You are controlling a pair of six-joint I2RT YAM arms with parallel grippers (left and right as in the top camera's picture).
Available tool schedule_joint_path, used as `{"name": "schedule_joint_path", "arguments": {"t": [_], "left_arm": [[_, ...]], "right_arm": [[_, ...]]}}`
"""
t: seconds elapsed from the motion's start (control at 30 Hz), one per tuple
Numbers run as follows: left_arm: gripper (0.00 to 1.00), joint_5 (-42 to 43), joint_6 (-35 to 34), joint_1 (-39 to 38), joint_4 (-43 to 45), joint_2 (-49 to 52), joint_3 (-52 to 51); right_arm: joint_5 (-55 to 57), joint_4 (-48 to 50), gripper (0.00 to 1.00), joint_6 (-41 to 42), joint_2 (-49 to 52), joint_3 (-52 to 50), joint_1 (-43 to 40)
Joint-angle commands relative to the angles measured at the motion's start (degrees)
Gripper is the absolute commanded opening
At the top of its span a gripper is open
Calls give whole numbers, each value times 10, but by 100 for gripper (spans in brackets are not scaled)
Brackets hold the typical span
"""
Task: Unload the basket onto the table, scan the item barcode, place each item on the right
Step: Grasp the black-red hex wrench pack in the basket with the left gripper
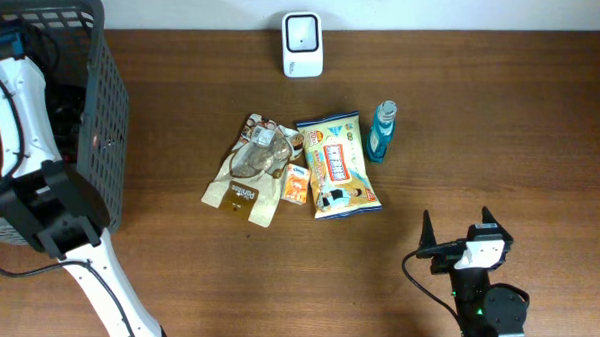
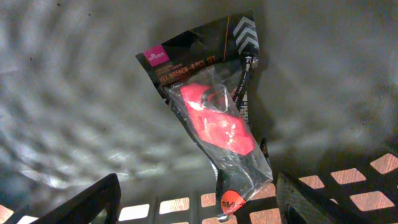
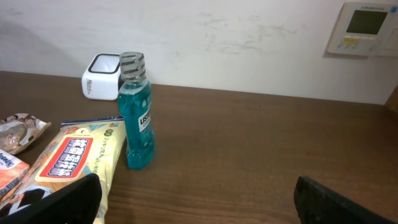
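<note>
The left gripper (image 2: 198, 196) hung inside the basket (image 1: 106, 132), jaws spread wide to either side of the lower end of the wrench pack (image 2: 186, 59), which lay flat on the basket floor (red holder (image 2: 217, 127) uppermost, no barcode in sight). The right gripper (image 1: 456, 232) stood wide and empty over the table (image 1: 522, 126), well apart from the scanner (image 1: 302, 45) at the far edge. The likely trouble was the pack itself. Slick film lying flat could slide out of a closing pinch, or snag on the mesh wall while being lifted out. If the code sat on the hidden face, the scanner would read nothing until the pack was turned.
</note>
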Motion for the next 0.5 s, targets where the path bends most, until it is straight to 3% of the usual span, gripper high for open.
{"name": "schedule_joint_path", "arguments": {"t": [0.0,0.17,0.3,0.47], "left_arm": [[79,-10,-14,0,-4,48,2],[80,-8,-9,14,-43,27,2],[82,-8,4,18,-46,-64,2],[100,3,27,17,-60,-96,-3]], "right_arm": [[5,-2,98,-3,-4,-5,-3],[5,-2,98,-3,-4,-5,-3],[5,-2,98,-3,-4,-5,-3],[5,-2,98,-3,-4,-5,-3]]}}
